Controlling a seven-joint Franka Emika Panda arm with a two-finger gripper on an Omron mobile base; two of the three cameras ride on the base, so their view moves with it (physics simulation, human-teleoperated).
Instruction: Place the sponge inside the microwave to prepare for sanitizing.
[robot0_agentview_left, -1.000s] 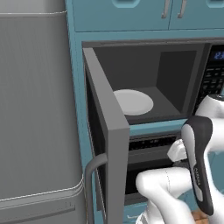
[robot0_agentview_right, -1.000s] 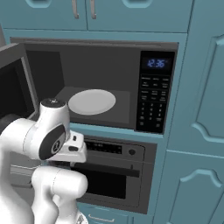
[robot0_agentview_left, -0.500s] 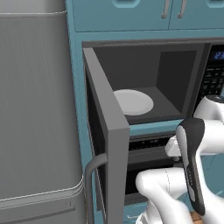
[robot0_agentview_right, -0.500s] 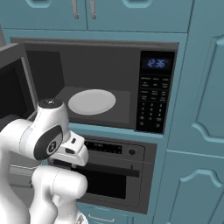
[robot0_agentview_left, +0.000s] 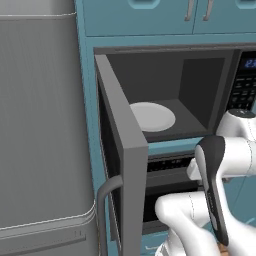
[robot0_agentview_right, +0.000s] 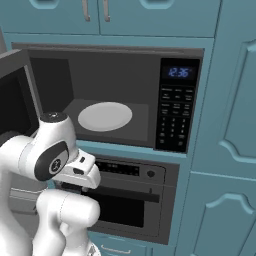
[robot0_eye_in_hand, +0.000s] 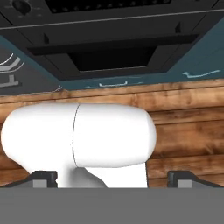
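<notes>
The microwave (robot0_agentview_left: 165, 85) (robot0_agentview_right: 115, 80) stands wide open, with its door (robot0_agentview_left: 122, 165) swung out to the left and the grey bar handle (robot0_agentview_left: 102, 210) at the door's free side edge. Inside lies the pale round turntable (robot0_agentview_left: 152, 116) (robot0_agentview_right: 105, 116), bare. The black keypad (robot0_agentview_right: 175, 117) with its blue display (robot0_agentview_right: 178, 72) sits on the right. The sponge is out of view. My gripper (robot0_eye_in_hand: 113, 179) is open, its fingertips (robot0_eye_in_hand: 43, 178) set wide apart with nothing between them. It hangs low, pointing towards the floor in front of the oven.
A grey oven (robot0_agentview_right: 130, 200) (robot0_eye_in_hand: 113, 57) sits under the microwave. The tall grey fridge (robot0_agentview_left: 40, 125) fills the left. Teal cabinets (robot0_agentview_right: 225, 125) stand to the right and above. Wooden floor (robot0_eye_in_hand: 183, 127) lies below. The open door juts out beside my arm.
My arm's forearm has shifted slightly to the left and down. The gripper has stayed open, and the microwave door has not moved.
</notes>
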